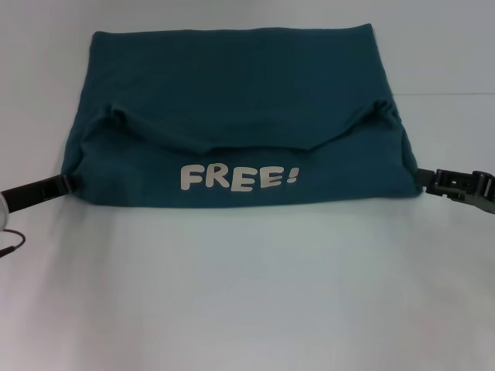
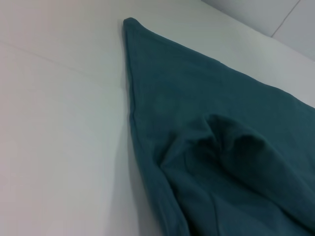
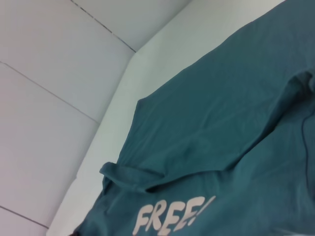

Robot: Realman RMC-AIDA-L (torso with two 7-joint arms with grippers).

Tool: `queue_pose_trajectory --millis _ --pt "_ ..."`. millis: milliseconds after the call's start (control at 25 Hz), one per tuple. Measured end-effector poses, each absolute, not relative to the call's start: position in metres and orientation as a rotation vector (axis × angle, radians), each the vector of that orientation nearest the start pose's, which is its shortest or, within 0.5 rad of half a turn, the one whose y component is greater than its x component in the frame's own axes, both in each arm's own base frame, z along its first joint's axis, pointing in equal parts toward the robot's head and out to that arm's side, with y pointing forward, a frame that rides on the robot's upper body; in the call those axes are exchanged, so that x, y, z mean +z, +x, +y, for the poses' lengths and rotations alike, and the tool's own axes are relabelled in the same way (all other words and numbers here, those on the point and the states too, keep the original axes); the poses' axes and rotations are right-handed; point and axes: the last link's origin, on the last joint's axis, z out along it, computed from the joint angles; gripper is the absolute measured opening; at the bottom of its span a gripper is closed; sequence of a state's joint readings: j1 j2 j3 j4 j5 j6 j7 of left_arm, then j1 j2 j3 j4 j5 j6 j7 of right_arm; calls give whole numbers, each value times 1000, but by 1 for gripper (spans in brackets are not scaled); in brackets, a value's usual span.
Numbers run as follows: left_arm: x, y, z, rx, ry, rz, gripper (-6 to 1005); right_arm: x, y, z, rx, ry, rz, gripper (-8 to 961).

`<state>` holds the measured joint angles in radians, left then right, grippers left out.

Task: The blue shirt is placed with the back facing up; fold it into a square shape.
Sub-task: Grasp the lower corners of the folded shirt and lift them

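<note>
Blue shirt (image 1: 232,116), a large dark teal-blue soft cotton T-shirt, lay spread across the middle of the plain white table (image 1: 247,294), partly folded: its near portion had been turned over onto the rest, so that the white cartoon lettering "FREE!" (image 1: 238,177) faced upward close to the near folded edge. The turned-over flap ended in a shallow curved edge across the shirt's middle, with a small bunched pucker of cloth at each end of that curve, and the far part of the garment lay flat and plain. In the left wrist view the cloth (image 2: 206,147) showed one pointed corner lying on the table and a soft raised fold; the right wrist view showed the lettering on the shirt (image 3: 221,123) and the table's far edge meeting a pale panelled wall (image 3: 54,98). The left gripper (image 1: 68,184) sat low at the shirt's left near corner, touching the cloth, and the right gripper (image 1: 424,179) sat likewise at the right near corner; the left pincer was nearly closed, but whether the right one was spread or pinching the fabric could not be told.
</note>
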<state>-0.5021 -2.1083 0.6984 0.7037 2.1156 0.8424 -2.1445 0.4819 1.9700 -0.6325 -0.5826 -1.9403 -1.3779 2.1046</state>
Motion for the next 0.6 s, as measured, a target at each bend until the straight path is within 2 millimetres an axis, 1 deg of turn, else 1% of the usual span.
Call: queue_pose_trajectory --millis 200,360,480,600 --pt "28 -335 381 -533 -1826 -1483 47 55 319 353 719 -2144 1656 460" --pt "38 -327 385 -619 -1815 -1509 34 68 318 371 581 -2137 1638 455" --pt "45 -321 389 -662 -1799 -1547 27 76 313 386 526 -2126 1610 452" --pt "48 -316 393 -682 -1799 -1556 28 79 305 398 498 -2114 1596 448"
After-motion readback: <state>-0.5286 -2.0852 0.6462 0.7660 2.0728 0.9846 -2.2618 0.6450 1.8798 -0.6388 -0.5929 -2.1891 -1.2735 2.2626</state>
